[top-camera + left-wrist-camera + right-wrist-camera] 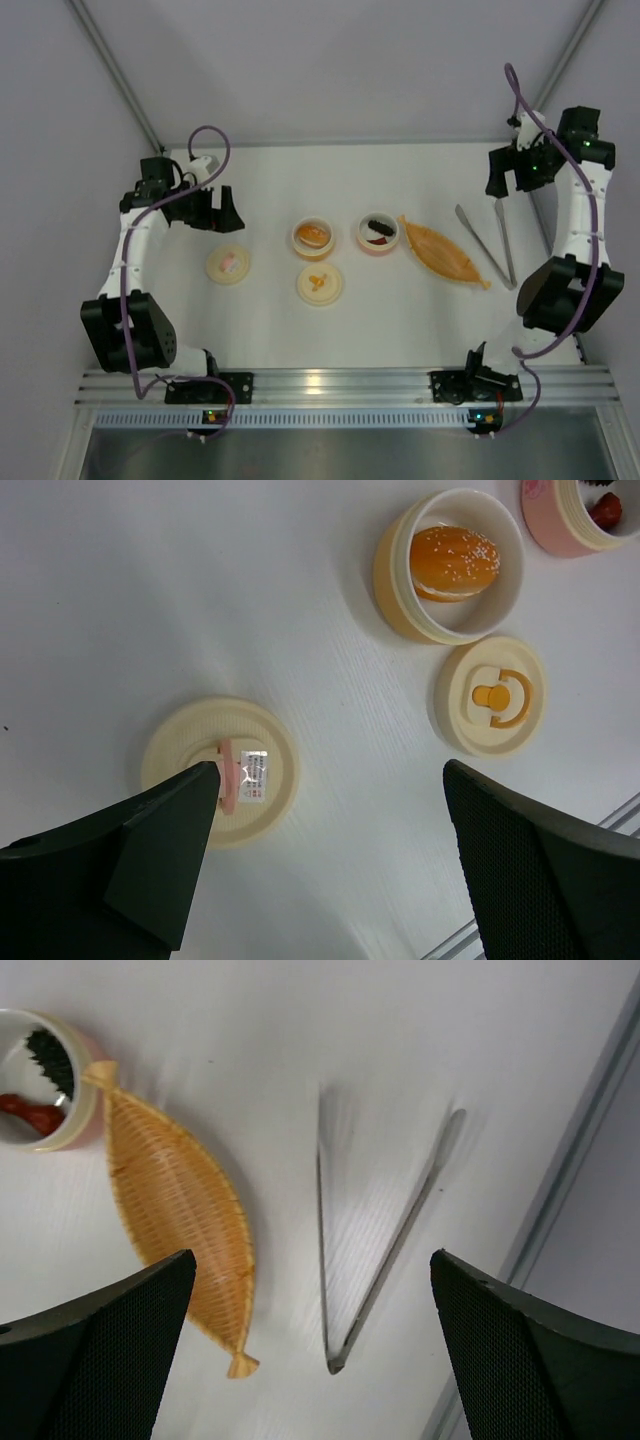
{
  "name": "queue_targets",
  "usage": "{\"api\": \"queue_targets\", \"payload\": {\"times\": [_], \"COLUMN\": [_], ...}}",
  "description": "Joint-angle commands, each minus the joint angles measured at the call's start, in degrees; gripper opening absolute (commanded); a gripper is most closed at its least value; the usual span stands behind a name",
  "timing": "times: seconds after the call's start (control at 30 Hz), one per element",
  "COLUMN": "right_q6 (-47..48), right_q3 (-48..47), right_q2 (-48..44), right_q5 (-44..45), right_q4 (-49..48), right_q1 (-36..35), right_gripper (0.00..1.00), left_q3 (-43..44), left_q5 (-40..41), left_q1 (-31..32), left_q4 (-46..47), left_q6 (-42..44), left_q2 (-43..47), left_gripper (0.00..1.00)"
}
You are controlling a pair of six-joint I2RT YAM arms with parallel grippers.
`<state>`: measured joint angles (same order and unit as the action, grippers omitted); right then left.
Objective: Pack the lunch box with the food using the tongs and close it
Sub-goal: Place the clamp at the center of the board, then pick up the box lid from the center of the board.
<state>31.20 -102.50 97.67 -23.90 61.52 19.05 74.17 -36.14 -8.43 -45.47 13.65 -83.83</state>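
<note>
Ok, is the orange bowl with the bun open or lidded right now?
Open. The bun sits uncovered inside the orange bowl, and the cream lid with the orange handle lies flat beside it, not on it.

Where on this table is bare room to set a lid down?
Bare: the far strip behind the bun bowl and pink bowl; also the near strip between the orange-marked lid and the rail. Crowded: pink bowl, boat tray and tongs sit close.

Wicker tray (180,1210) lies near tongs (322,1240), open gap between.
</note>
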Motion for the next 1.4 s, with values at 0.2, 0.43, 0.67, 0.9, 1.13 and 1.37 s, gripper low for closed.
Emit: {"api": "queue_targets", "payload": {"times": [0.2, 0.43, 0.67, 0.9, 1.13, 1.37], "right_q6": [-6.5, -7.2, -8.7, -9.67, -10.11, -9.93], "right_q3": [15.8, 28.22, 32.8, 33.77, 33.77, 34.03], "right_q2": [-15.21, -21.28, -22.79, -21.73, -19.97, -19.71], "right_q5": [-4.49, -3.35, -2.82, -2.99, -4.4, -4.66], "right_q4": [0.45, -5.08, -7.81, -9.57, -10.36, -10.54], "right_q1": [-7.54, -7.36, -5.87, -4.99, -4.37, -4.02], "right_gripper": [1.0, 0.99, 0.99, 0.99, 0.99, 0.99], "left_q3": [-3.95, -2.1, -2.1, 2.03, 3.61, 4.66], "left_q5": [18.1, 26.82, 35.95, 38.16, 37.46, 33.62], "left_q1": [24.46, 38.82, 50.95, 51.76, 51.76, 51.76], "left_q4": [-1.99, -4.98, -2.78, -3.04, -1.11, 0.21], "left_q6": [2.35, -0.29, -6.34, -11.27, -14.17, -16.72], "left_q2": [11.14, 5.35, -1.58, -11.34, -15.92, -19.17], "left_gripper": [0.98, 0.95, 0.98, 0.8, 0.67, 0.61]}}
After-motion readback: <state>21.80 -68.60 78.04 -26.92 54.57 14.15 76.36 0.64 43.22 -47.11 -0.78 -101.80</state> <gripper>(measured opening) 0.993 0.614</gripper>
